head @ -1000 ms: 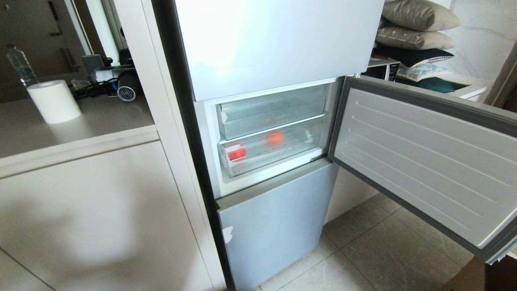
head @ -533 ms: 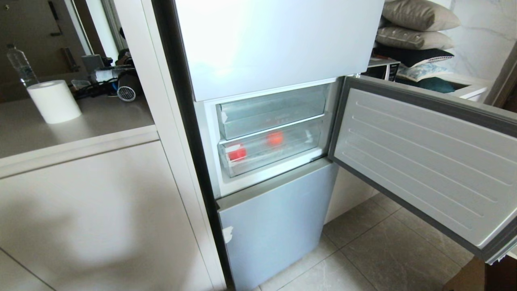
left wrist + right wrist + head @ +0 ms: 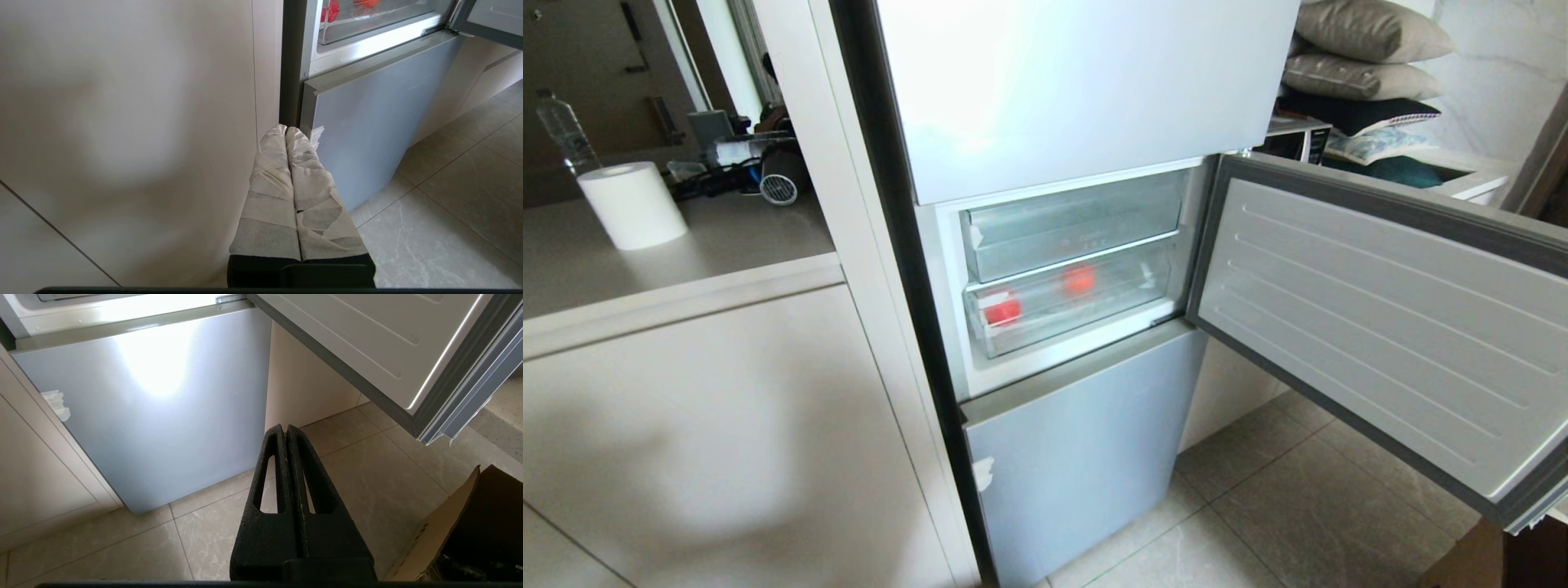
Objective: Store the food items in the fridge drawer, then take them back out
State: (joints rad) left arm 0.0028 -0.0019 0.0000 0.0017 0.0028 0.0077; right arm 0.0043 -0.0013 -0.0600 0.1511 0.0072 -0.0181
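1. Nothing has moved over the last second: two red fruits [image 3: 1078, 279] sit in the closed drawer [image 3: 1070, 302].
2. Left claw [image 3: 286, 130] and right claw [image 3: 284, 428] hang parked low, both closed and empty.
3. Retrieval looks not yet begun.

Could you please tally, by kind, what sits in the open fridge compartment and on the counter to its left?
Red food items in the lower clear drawer: 2
Clear drawers, counting the upper tray: 2
White paper roll: 1
Water bottle: 1
Total: 6
The dark clutter at the counter's back is too tangled to count.
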